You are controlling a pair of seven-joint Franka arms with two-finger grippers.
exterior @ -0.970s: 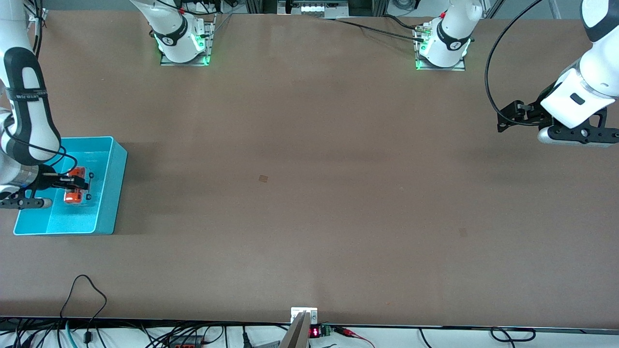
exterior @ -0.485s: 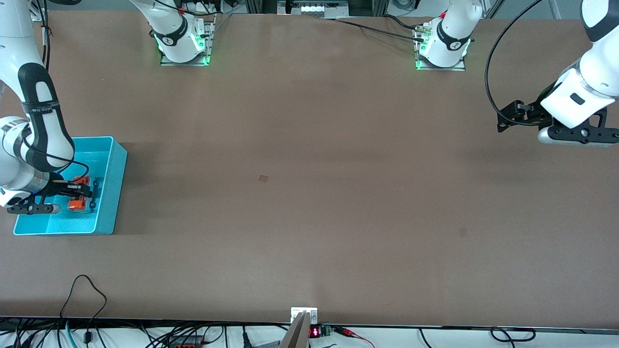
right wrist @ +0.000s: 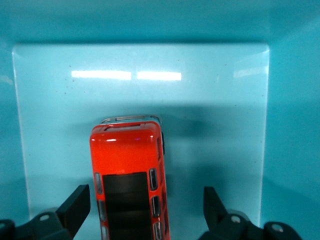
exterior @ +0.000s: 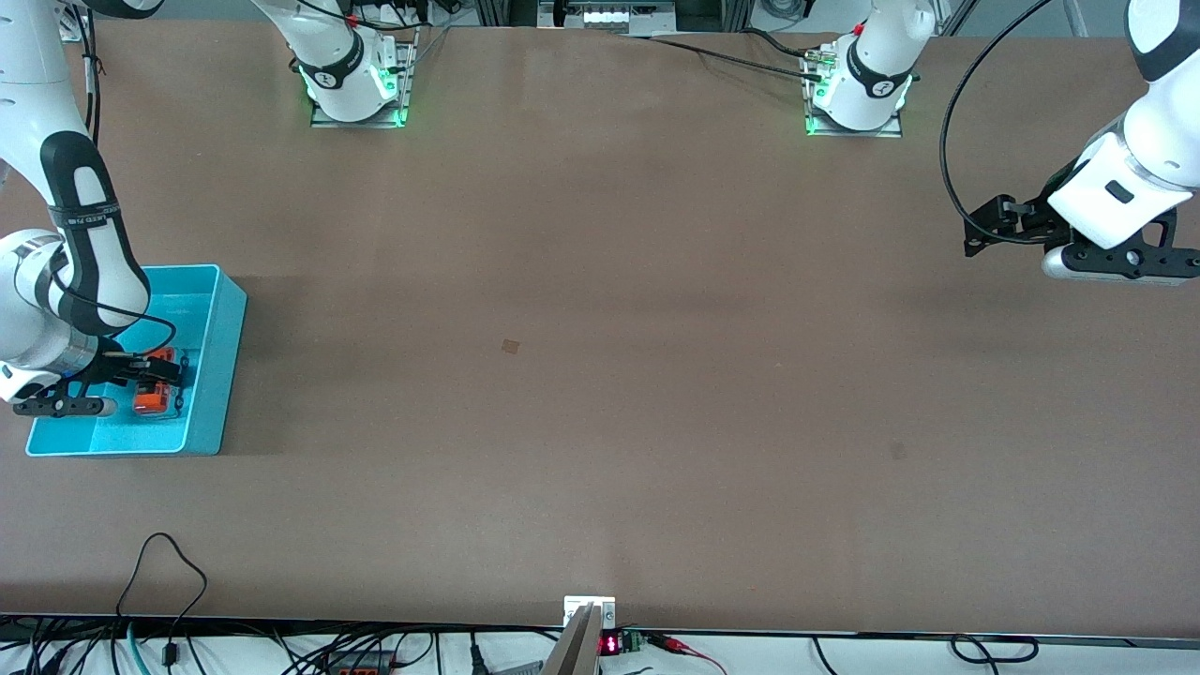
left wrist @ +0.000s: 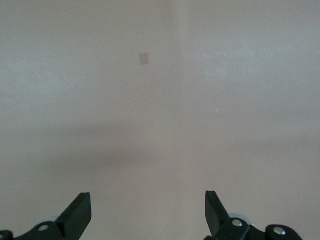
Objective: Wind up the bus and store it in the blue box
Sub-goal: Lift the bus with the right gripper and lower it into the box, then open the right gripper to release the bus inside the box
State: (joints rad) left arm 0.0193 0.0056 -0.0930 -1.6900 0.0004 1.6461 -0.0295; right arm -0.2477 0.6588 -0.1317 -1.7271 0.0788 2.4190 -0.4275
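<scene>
Here, the brown table (exterior: 600,328) carries the blue box (exterior: 211,366) at the right arm's end. Inside it, on the lighter cyan floor, lies the bus (right wrist: 129,175), orange-red with a dark ribbed roof panel. The right gripper (exterior: 159,380) is down in the box, its jaws spread wide with the bus between them; in the right wrist view neither fingertip touches its sides, a gap showing on each. The left gripper (left wrist: 148,215) waits over bare tabletop at the left arm's end, jaws likewise spread wide and holding nothing.
</scene>
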